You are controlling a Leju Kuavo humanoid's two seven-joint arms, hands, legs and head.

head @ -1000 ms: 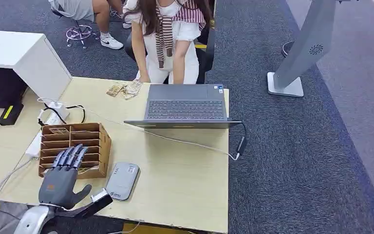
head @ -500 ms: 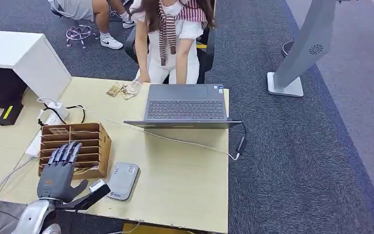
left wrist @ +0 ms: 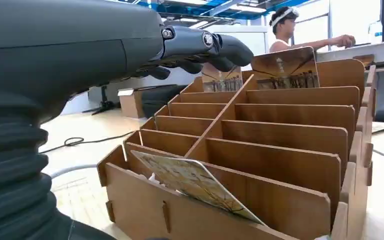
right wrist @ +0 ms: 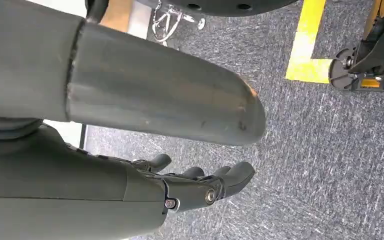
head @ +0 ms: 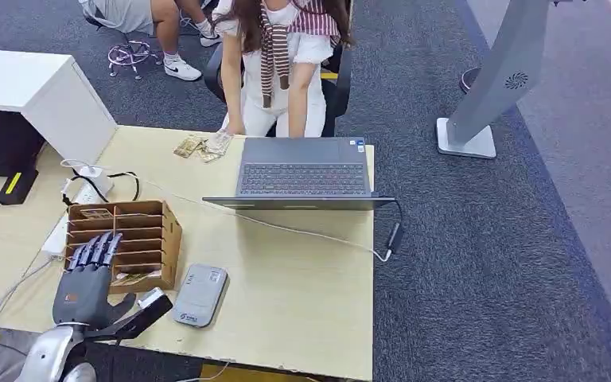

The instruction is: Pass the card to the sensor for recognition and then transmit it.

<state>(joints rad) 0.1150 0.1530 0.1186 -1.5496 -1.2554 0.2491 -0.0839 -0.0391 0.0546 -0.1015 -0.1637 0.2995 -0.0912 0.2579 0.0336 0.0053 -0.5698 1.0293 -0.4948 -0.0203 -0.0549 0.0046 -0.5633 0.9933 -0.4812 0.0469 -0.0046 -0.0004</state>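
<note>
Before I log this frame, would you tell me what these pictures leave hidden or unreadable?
- Print on the grey card sensor: too small in the head view.
- Far card in the wooden organizer: a divider hides its lower part in the left wrist view.
- Near card: the front wall covers its lower edge.
- Left hand: its palm faces away in the head view.
- Person: cut off by the head view's top edge.

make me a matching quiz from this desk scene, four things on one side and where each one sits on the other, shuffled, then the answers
Things:
1. laptop
2. grey card reader
3. wooden card rack
4. left hand

Places:
A. over the rack's near end, fingers spread
B. far side of the desk, in front of the seated person
C. near desk edge, right of the rack
D. left part of the desk, cards in its slots

Pairs: 1-B, 2-C, 3-D, 4-A
</note>
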